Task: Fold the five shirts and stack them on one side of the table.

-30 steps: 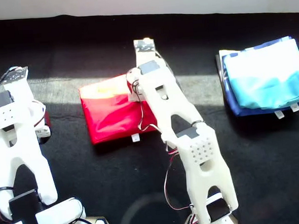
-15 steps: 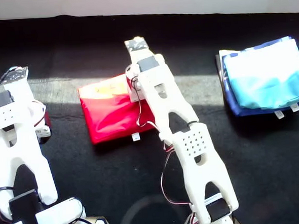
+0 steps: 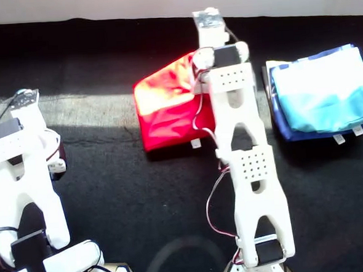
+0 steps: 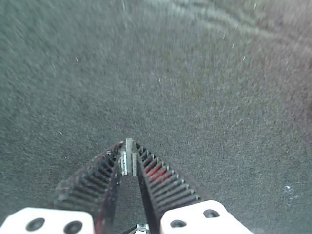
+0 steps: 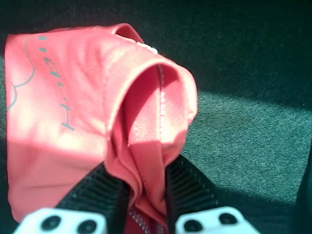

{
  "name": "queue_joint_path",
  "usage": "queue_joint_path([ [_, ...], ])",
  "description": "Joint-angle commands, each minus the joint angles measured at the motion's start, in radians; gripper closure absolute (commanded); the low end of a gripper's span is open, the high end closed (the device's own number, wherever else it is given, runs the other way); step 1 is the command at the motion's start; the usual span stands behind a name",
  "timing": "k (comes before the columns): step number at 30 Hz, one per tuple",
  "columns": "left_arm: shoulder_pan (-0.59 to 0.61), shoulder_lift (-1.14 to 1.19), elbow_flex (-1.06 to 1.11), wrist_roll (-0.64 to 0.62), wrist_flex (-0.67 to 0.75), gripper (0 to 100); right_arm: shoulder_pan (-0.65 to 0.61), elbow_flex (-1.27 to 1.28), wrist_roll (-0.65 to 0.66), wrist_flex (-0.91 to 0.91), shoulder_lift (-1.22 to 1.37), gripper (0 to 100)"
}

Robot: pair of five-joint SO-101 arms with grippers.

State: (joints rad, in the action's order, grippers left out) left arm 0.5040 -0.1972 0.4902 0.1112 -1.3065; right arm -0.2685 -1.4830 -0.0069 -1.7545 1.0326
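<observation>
**Asker:** What was your right end effector doing?

**Robot:** My right end effector [image 5: 141, 165] was clamped on the red shirt [image 5: 73, 97]. A rolled fold of its edge sat pinched between my ribbed fingers [image 5: 187, 183]. The fold bulged up past the tips, with a stitched hem running along it.

**Asker:** Where did the rest of the shirt lie?

**Robot:** It spread away from the fingers onto the counter [image 5: 243, 126]. From above, the right end effector [image 3: 200, 64] hung at the shirt's far corner, on the side nearest the stack, and that corner was raised. The red shirt [image 3: 167, 106] sloped down from there and lay bunched toward the middle of the counter [image 3: 129, 194]. A small white tag [image 3: 196, 143] showed at its near edge.

**Asker:** How close was it to the other shirts?

**Robot:** The stack of folded shirts [image 3: 321, 96], white and pale blue over darker blue, sat at the right side of the counter. My right arm [image 3: 245, 163] stretched between the stack and the red shirt and hid the shirt's edge there. I could not tell whether the two touched.

**Asker:** And your left?

**Robot:** My left end effector [image 4: 128, 156] was closed, its tips together over the dark counter [image 4: 195, 73]. It was at the left side, apart from the red shirt.
</observation>
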Motion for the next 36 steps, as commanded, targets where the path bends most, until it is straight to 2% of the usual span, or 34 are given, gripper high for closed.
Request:
queue_joint_path([
  [1, 0.002, -0.044, -0.004, 0.009, 0.025, 99, 0.056, 0.079, 0.032, -0.013, -0.234, 99.2],
  [9, 0.002, -0.044, -0.004, 0.009, 0.081, 99, 0.111, 0.604, 0.178, -0.010, -0.805, 99.2],
  [15, -0.002, -0.042, -0.004, 0.006, 0.097, 99, 0.240, 0.713, 0.299, -0.008, -1.033, 99.2],
  [21, -0.002, -0.039, -0.004, 0.006, 0.107, 99, 0.403, 0.711, 0.404, -0.001, -1.058, 99.2],
  [26, -0.004, -0.038, -0.004, 0.006, 0.107, 99, 0.532, 0.728, 0.457, 0.117, -1.046, 99.2],
  [36, -0.002, -0.039, -0.002, 0.006, 0.103, 99, 0.679, 0.734, 0.647, 0.274, -0.719, 99.2],
])
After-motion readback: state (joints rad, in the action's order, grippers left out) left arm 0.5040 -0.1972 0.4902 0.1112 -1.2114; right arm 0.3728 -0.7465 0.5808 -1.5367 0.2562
